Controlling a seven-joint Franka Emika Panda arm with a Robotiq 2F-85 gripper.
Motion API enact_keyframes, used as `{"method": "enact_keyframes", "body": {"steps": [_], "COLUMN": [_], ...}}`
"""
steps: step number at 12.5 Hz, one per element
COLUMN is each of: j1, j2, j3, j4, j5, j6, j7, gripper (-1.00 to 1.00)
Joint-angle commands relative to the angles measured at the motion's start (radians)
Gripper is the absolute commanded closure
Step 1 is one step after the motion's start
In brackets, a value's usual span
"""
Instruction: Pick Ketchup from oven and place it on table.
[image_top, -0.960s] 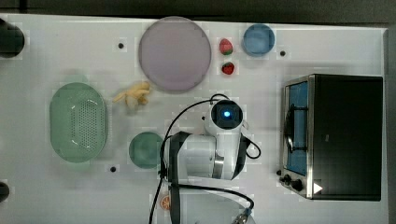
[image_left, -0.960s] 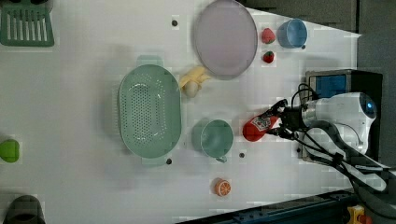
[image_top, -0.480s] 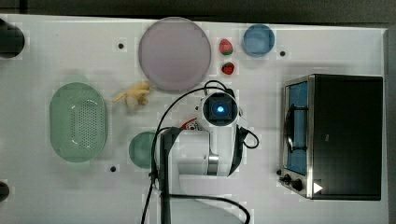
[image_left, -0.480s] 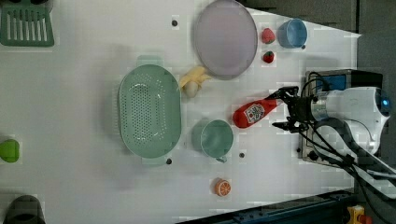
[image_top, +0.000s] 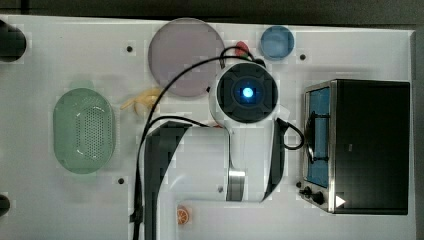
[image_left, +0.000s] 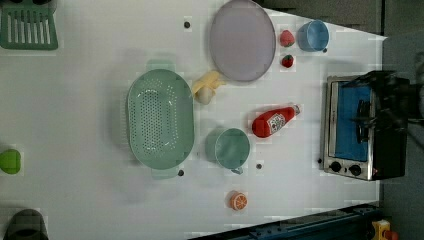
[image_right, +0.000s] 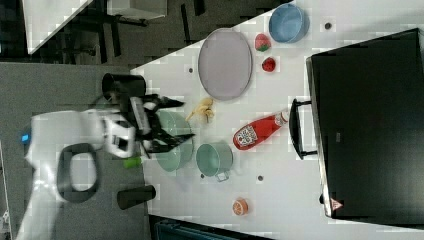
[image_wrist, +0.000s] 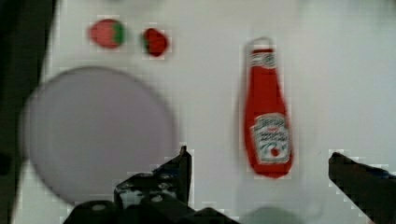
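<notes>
The Ketchup (image_left: 272, 121) is a red bottle with a white label, lying on its side on the white table (image_left: 75, 100). Its cap points toward the oven (image_left: 357, 127), the black box with a blue glass door at the left view's right. The bottle also shows in the right view (image_right: 257, 131) and in the wrist view (image_wrist: 267, 116). My gripper (image_wrist: 259, 158) hangs well above the bottle, open, with nothing between its fingers (image_wrist: 180, 165). In the right view the gripper (image_right: 175, 120) is open and raised high. In the top view the arm (image_top: 245, 95) covers the bottle.
A teal cup (image_left: 231, 148) sits close beside the bottle's base. A purple plate (image_left: 242, 40), two strawberries (image_left: 286, 50), a blue bowl (image_left: 313, 35), a banana (image_left: 207, 86), a green colander (image_left: 160, 118) and an orange slice (image_left: 238, 201) lie around.
My gripper opened and let go of the Ketchup, which now lies flat on the table. The arm rose away from it, toward the oven side in the left view.
</notes>
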Motion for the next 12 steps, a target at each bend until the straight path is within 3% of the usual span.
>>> {"method": "enact_keyframes", "body": {"steps": [1,3,12], "j1": [-0.012,-0.010,-0.011], "j2": [-0.049,-0.056,-0.048], "j3": [-0.015,-0.010,-0.011], "j4": [0.189,0.261,0.284], "j5": [0.008,0.009,0.009], "j6": [-0.236,-0.377,-0.380], "j7": [0.025,0.025,0.025], "gripper": [-1.00,-1.00,-1.00]}}
